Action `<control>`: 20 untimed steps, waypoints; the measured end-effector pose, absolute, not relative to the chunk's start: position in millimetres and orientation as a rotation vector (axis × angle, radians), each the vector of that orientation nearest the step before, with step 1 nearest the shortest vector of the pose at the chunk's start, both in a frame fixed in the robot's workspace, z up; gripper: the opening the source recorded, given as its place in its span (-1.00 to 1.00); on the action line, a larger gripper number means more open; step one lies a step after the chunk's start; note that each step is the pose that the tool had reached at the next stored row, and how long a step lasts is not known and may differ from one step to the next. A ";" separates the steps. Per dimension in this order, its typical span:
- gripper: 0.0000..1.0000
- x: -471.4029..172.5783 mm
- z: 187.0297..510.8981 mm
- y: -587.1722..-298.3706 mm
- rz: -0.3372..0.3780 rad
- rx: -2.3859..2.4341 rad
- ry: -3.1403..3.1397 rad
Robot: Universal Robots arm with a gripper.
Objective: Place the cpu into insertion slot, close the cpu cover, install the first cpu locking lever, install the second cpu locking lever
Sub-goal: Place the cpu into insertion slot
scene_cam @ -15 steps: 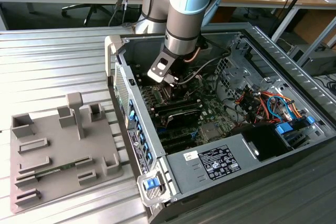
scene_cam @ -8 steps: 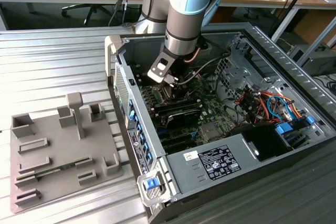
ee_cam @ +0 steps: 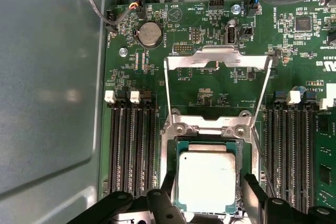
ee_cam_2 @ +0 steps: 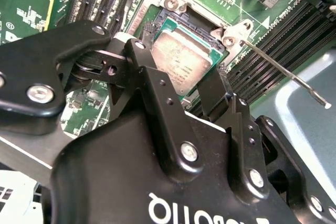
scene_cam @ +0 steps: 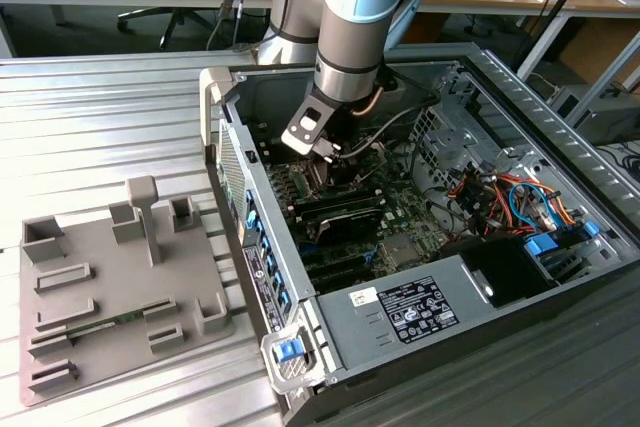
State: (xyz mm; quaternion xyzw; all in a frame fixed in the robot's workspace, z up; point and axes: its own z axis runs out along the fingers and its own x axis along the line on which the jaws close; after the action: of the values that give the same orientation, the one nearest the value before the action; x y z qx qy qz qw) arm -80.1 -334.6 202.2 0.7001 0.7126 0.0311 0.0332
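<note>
**Chip in the slot, fingers either side of it**

The arm reaches down into the open computer case, and the gripper hangs right over the slot. The chip lies flat in the slot's dark centre, directly between the two fingers and beneath the gripper body. As far as the first wrist view shows, it sits level and square to the silver rim.

The fingers are parted a little wider than the chip. One stands just beside each of two opposite edges, with a thin gap showing on at least one side, so I judge that the gripper is not pinching the chip.

The cover is not yet shut. It stands swung open past the slot, hinged on the edge farthest from the fingers, with its window over bare circuit board. A thin locking lever sticks out free from one corner of the slot, over the long black memory slots.
</note>
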 end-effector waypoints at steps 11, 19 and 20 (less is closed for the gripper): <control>0.22 -80.0 199.9 -334.0 0.075 2.145 2.184; 0.22 -79.7 200.3 -329.1 0.065 2.139 2.182; 0.22 -79.6 200.2 -329.0 0.069 2.138 2.186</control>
State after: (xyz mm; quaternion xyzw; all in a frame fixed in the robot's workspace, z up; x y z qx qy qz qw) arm -79.6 -329.0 200.2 0.6984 0.7142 0.0224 0.0415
